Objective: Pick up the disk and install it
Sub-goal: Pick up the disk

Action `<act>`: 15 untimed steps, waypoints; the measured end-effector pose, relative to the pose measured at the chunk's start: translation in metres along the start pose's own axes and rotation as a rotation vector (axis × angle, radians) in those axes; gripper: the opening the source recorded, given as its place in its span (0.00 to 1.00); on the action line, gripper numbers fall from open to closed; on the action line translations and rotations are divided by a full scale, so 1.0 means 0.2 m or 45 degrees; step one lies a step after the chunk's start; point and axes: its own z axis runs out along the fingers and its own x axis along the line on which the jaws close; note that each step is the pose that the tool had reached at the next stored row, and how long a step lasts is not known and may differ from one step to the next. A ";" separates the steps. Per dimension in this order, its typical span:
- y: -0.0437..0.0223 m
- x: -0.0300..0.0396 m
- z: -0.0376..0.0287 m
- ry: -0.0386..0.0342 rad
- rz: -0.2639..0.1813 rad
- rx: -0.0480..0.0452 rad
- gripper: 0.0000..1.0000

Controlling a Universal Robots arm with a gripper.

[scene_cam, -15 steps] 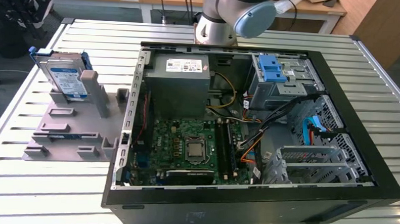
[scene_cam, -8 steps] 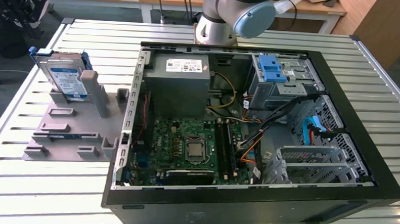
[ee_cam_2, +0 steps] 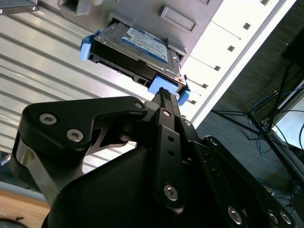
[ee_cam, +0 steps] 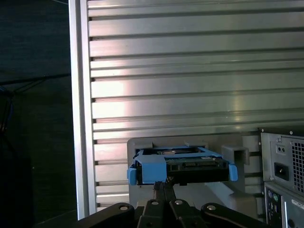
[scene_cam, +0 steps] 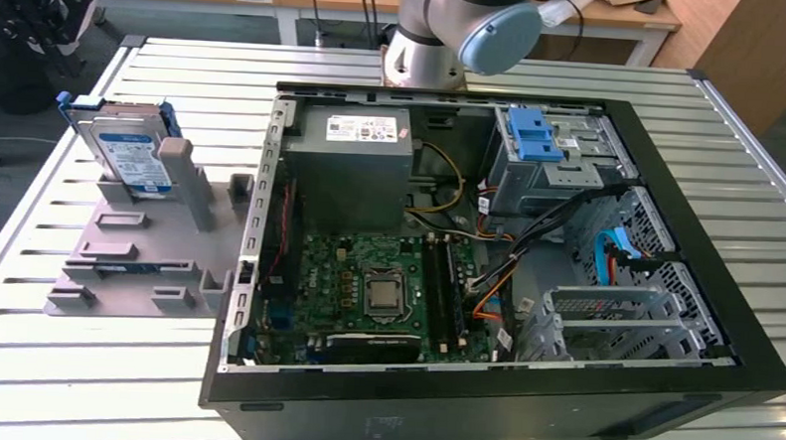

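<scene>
Standing on edge in a slot of the grey fixture (scene_cam: 126, 258), the disk (scene_cam: 124, 154) sits near the far corner of the table (scene_cam: 42, 364) at the exterior view's left, with its label facing outward and the blue bracket framing it. The open computer case (scene_cam: 491, 413) occupies the table's middle, just beside the fixture. In both wrist views the gripper (ee_cam_2: 164, 95) (ee_cam: 163, 185) has its fingers pressed together, tips aimed at the bracket's end. Contact cannot be determined.
</scene>
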 end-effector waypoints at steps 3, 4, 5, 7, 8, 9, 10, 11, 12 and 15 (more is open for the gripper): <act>0.000 0.000 0.000 -0.0001 0.000 0.000 0.11; 0.000 0.000 0.000 0.0000 0.000 0.000 0.11; 0.000 0.000 0.000 -0.0001 0.000 0.000 0.11; 0.000 0.000 0.000 0.0000 -0.001 0.000 0.11; 0.000 0.000 0.000 0.0001 -0.004 0.000 0.11; 0.000 0.000 0.000 0.0002 -0.007 0.000 0.11; 0.000 0.000 0.000 0.0005 -0.014 0.000 0.11; 0.000 0.000 0.000 0.0008 -0.022 0.000 0.11; 0.000 0.000 0.000 0.0013 -0.033 0.000 0.11; 0.000 0.000 0.000 0.0031 -0.076 -0.001 0.11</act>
